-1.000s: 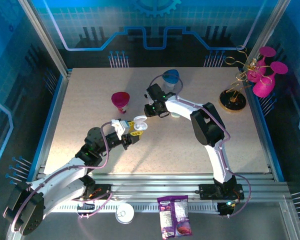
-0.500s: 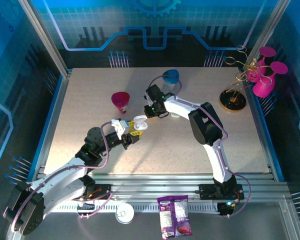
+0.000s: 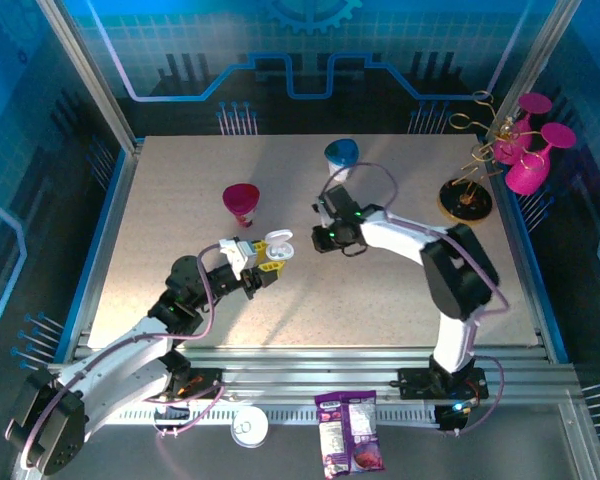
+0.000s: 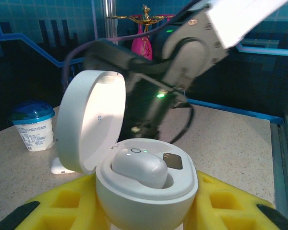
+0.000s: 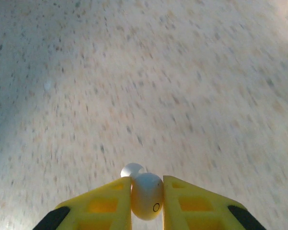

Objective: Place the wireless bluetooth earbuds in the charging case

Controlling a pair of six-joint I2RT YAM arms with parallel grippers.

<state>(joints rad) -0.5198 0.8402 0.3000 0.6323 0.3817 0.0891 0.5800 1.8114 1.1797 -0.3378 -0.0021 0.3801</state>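
Pinching an earbud (image 5: 146,194) between its yellow fingers (image 5: 103,203), the right gripper (image 5: 147,197) sits at the bottom centre of the right wrist view. Its jaws are clamped on the bud, whose white rounded end pokes out over the speckled table (image 5: 134,72).

In the top view we see this gripper (image 3: 325,238) near the middle of the frame. Its arm rises from the lower right and bends back toward the left.

Just to its left, close but not touching, the left gripper (image 3: 267,264) is closed around the base of the charging case (image 3: 278,243). That arm stretches up from the lower left corner.

In the left wrist view the case (image 4: 146,196) stands upright between yellow fingers (image 4: 221,201), its lid (image 4: 91,127) swung open to the left. We see a second earbud (image 4: 139,167) seated in its left well. A blue-lidded cup (image 4: 32,125) stands on the table at the left edge.
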